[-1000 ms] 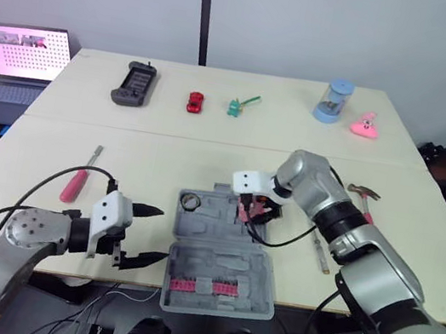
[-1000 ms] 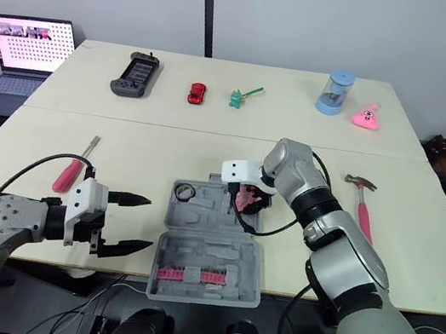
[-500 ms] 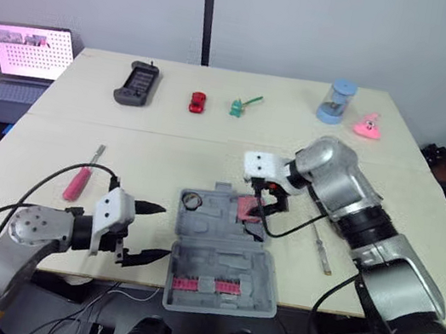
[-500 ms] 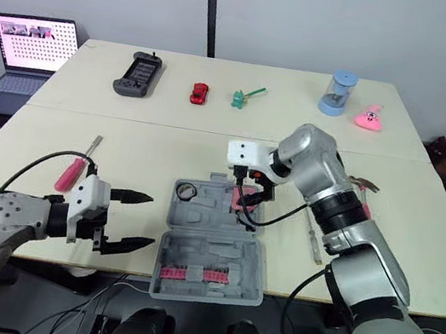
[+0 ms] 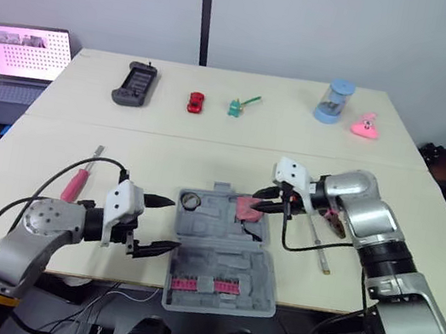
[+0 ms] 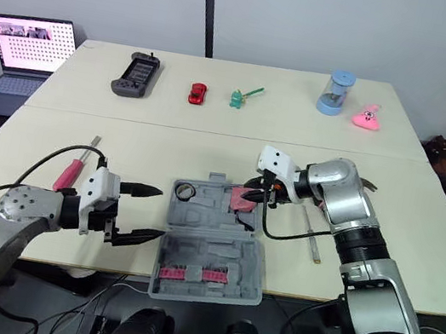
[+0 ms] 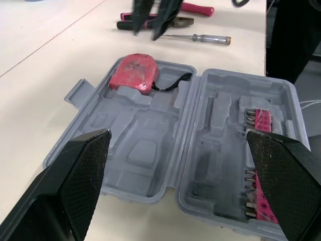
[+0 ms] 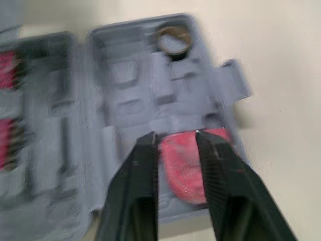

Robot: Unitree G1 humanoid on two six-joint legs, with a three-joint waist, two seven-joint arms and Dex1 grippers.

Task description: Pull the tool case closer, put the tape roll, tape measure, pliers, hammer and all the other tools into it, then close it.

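Note:
The grey tool case lies open near the table's front edge. A pink tape measure rests in its far right pocket, and the tape roll sits in the far left one. A row of pink bits lies in the near half. My right gripper hovers just right of the tape measure, holding nothing, its fingers narrowed with a small gap. My left gripper is wide open at the case's left edge. A pink-handled screwdriver lies to the left. The pliers, a metal screwdriver and the hammer lie to the right.
A laptop sits left of the table, and on the far half of the table sit a game controller, a red toy car, a green toy, a blue cup and a pink toy. A cable trails from my right wrist over the case's right edge.
My right gripper left the tape measure in the case and rose, its fingers narrowing. My left gripper moved closer to the case's left edge.

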